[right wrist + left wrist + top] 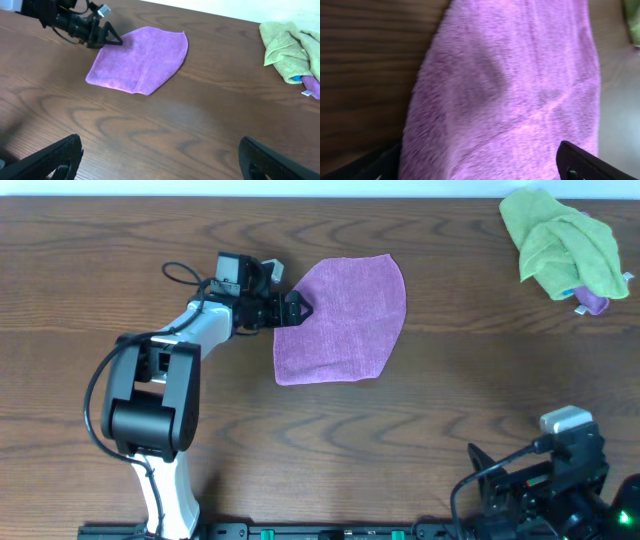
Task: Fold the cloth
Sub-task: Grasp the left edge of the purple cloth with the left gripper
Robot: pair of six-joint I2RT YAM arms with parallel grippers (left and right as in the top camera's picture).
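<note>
Left edge approach: your left gripper (297,308) sits with fingers spread astride the hem of the flat purple microfibre cloth (345,320) at mid-table, apparently placed to pinch that edge for a fold. Your right gripper (160,152), likewise spread, waits well apart, probably keeping clear.

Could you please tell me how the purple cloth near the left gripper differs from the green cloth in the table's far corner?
The purple cloth lies flat and smooth; the green cloth is a crumpled heap. The left gripper is at the purple cloth's edge; the green cloth sits far from both arms. The purple cloth lies alone; the green cloth covers another fabric. Both rest on the wooden table.
</note>
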